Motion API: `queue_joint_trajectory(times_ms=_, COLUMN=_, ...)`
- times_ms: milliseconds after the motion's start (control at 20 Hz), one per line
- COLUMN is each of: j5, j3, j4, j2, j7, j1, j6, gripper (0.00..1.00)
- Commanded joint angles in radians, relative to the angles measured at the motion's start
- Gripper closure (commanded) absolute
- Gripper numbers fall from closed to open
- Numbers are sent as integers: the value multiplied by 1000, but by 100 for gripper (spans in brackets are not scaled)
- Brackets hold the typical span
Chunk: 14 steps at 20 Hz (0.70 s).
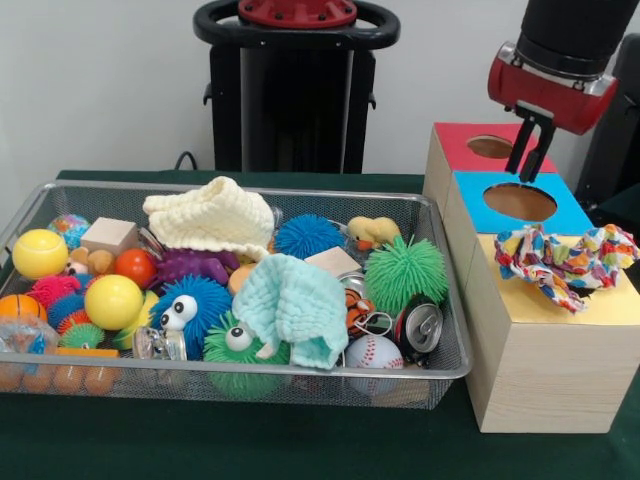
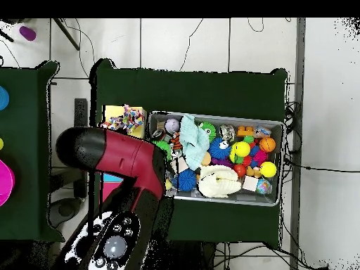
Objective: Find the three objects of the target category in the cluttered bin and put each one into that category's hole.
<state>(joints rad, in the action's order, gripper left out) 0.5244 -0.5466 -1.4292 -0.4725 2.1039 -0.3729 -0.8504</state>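
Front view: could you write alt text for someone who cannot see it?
A wire mesh bin full of toys and washcloths sits beside three wooden boxes. A braided cloth toy lies atop the yellow box, and the robot's gripper hangs over the blue box's hole.

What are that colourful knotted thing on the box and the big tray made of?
The knotted toy looks like soft printed cloth: floppy, crumpled strips in mixed colours, matte. The tray seems to be silver wire mesh with a metal rim; you can see through its walls.

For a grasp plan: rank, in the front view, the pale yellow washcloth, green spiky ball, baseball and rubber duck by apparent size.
1. pale yellow washcloth
2. green spiky ball
3. baseball
4. rubber duck; the baseball sits nearer the camera and partly hidden.
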Motion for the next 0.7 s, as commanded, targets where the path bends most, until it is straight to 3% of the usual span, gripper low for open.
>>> queue_joint_trajectory(times_ms=50, j5=-46, j3=10, j4=54, j2=0, j7=240, j1=0, j6=-94, gripper=100)
queue_joint_trajectory(times_ms=200, j5=-54, j3=-14, j4=103, j2=21, j7=253, j1=5, j6=-54, gripper=100)
queue_joint_trajectory(times_ms=500, j5=-16, j3=-57, j4=218, j2=109, j7=369, j1=0, j6=-3, gripper=100)
queue_joint_trajectory(times_ms=700, j5=-3, j3=-71, j4=250, j2=141, j7=399, j1=0, j6=0, gripper=100)
